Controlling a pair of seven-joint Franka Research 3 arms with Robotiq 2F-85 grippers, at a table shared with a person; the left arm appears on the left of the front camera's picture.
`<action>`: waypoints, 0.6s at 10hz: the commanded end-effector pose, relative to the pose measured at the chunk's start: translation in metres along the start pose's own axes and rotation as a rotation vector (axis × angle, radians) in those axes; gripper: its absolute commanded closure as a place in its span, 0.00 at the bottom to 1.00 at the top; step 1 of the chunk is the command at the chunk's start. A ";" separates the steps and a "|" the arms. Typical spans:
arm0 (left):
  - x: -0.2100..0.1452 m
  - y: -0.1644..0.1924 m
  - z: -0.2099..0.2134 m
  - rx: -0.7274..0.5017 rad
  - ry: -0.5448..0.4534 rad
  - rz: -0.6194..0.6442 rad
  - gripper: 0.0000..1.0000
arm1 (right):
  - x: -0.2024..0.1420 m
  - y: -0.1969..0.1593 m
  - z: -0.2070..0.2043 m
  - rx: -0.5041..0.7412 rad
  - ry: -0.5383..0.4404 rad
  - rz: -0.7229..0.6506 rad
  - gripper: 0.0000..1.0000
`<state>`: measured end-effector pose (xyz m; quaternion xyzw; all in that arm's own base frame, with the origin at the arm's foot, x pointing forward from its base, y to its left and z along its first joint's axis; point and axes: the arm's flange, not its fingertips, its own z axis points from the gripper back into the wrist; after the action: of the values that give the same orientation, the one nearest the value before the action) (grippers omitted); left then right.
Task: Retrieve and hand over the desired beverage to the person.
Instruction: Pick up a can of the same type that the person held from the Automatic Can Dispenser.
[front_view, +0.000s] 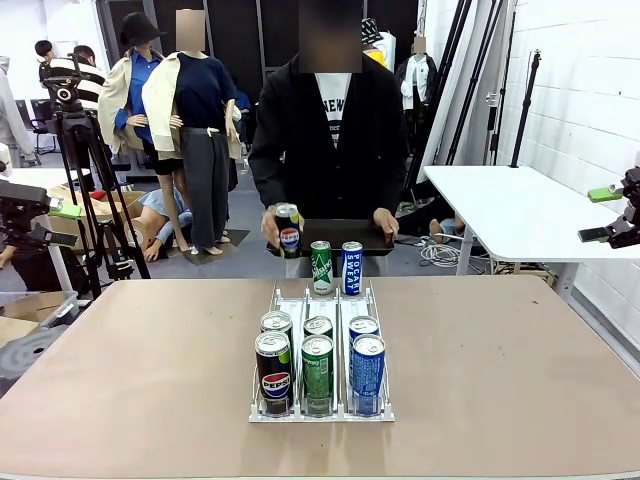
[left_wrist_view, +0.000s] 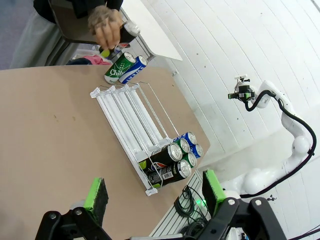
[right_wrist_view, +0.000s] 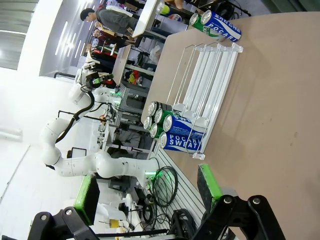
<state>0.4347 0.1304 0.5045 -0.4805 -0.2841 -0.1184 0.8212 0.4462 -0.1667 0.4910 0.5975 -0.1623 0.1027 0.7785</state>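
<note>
The person (front_view: 325, 130) in a black jacket stands at the far side, one hand (front_view: 272, 225) lifting a Pepsi can (front_view: 288, 232) and the other on a black tray (front_view: 345, 235). In the left wrist view that hand (left_wrist_view: 105, 27) grips the same can (left_wrist_view: 131, 31). A green can (front_view: 321, 267) and a blue Pocari can (front_view: 352, 267) stand at the rack's far end. My left gripper (front_view: 60, 225) hangs open off the table's left side, far from the cans; its pads (left_wrist_view: 96, 194) are spread with nothing between. My right gripper (front_view: 600, 214) hovers open at the right edge, its pads (right_wrist_view: 207, 182) also apart.
A clear three-lane rack (front_view: 320, 345) sits mid-table with several cans at its near end: Pepsi (front_view: 273, 370), green (front_view: 317, 370), Pocari (front_view: 367, 368). A white side table (front_view: 510, 215) stands right, a camera tripod (front_view: 75, 130) left. Bare tabletop (front_view: 130, 360) flanks the rack.
</note>
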 end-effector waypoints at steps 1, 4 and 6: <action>-0.001 0.000 0.001 0.009 0.011 0.000 0.00 | 0.000 0.001 -0.001 0.001 0.002 -0.010 0.00; -0.001 0.000 0.001 0.009 0.011 0.000 0.00 | 0.000 0.001 -0.001 0.001 0.002 -0.010 0.00; -0.001 0.000 0.001 0.009 0.011 0.000 0.00 | 0.000 0.001 -0.001 0.001 0.002 -0.010 0.00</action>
<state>0.4347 0.1304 0.5045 -0.4805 -0.2841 -0.1184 0.8212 0.4462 -0.1667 0.4910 0.5975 -0.1623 0.1027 0.7785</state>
